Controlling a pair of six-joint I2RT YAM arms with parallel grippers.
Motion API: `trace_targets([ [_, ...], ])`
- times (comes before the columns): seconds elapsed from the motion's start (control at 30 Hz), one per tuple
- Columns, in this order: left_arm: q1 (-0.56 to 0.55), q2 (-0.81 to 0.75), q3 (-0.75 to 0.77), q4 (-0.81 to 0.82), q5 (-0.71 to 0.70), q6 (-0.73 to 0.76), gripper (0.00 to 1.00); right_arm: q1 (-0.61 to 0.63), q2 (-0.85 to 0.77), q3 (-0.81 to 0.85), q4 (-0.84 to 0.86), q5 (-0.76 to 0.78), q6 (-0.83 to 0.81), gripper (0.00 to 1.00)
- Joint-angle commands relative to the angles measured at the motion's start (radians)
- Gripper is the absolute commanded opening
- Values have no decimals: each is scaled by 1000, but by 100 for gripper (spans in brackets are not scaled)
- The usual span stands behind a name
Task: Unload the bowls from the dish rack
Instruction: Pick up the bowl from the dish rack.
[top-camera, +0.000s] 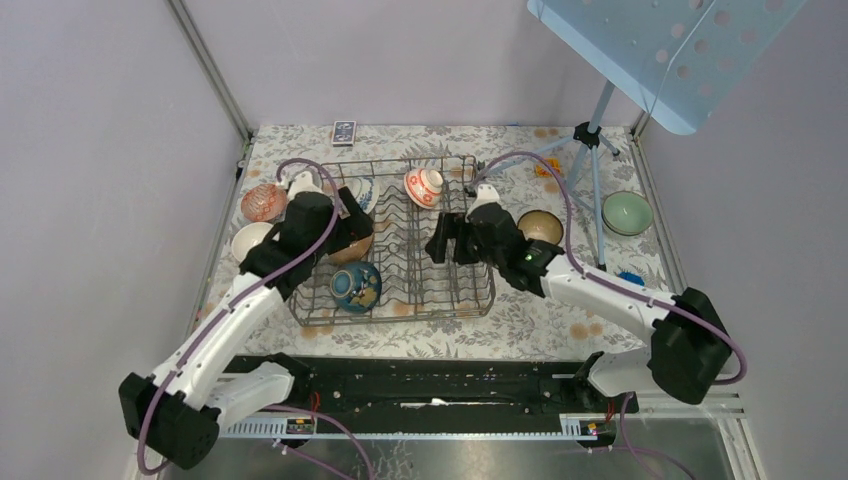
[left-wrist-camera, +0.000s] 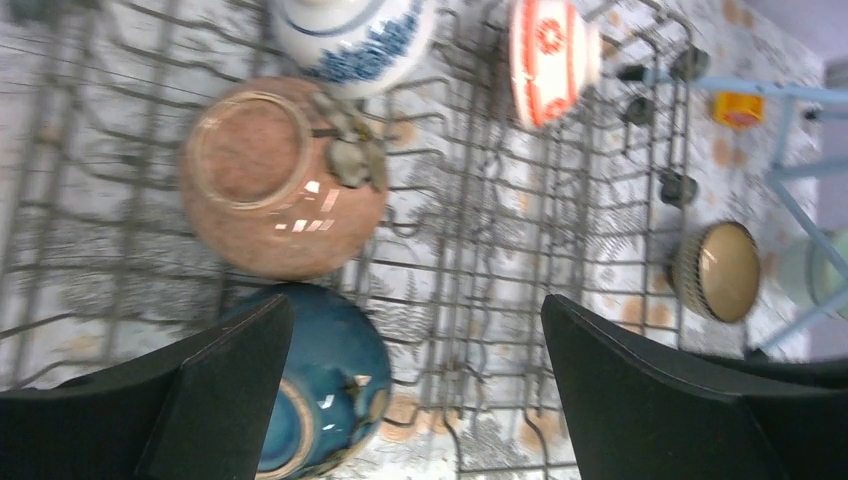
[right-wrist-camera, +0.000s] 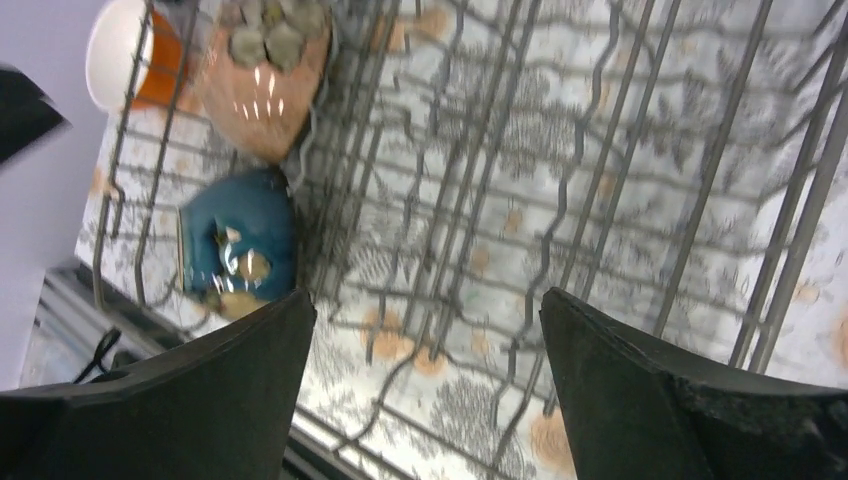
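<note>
About half is judged done; in the dish rack (top-camera: 470, 290), at the middle of the desk (top-camera: 560, 320), four are left: blue-and-white bowl (left-wrist-camera: 350, 30), pink bowl (left-wrist-camera: 270, 180), teal bowl (top-camera: 356, 285), and red-and-white bowl (top-camera: 424, 186) at twelve o'clock; set out at the rack's nine o'clock are the red-patterned bowl (top-camera: 264, 202) and white bowl (top-camera: 250, 240), at three o'clock the tan bowl (top-camera: 541, 227) and green bowl (top-camera: 627, 212); left hand (left-wrist-camera: 415, 320) and right hand (right-wrist-camera: 425, 300) are held spread and empty above the rack.

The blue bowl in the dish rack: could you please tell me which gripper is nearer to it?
Left. The left gripper hovers close beside the blue bowl, over the dish rack at its left side; the right gripper is over its right half, farther off.
</note>
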Motion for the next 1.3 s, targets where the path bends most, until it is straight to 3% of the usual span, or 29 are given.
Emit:
trace_targets([
  [0.0, 22, 113, 22, 216, 295, -15, 99, -1, 83, 178, 32, 169, -72, 93],
  [0.07, 22, 176, 39, 308, 357, -44, 99, -36, 138, 254, 14, 202, -71, 93],
  [0.23, 32, 294, 59, 531, 417, -117, 99, -171, 246, 345, 37, 96, 5, 92],
  [0.53, 67, 403, 60, 769, 418, -144, 99, -180, 375, 456, 137, 105, -175, 87],
  [0.67, 67, 429, 78, 757, 332, -123, 99, -196, 432, 562, 39, 86, -198, 89],
  [0.93, 94, 440, 30, 850, 268, -92, 99, -258, 508, 583, 97, -44, -100, 87],
  [1.17, 131, 614, 143, 758, 498, -140, 99, -268, 543, 596, 115, -104, -106, 80],
  [1.27, 131, 676, 138, 799, 540, -204, 97, -269, 557, 618, 92, -123, -104, 75],
])
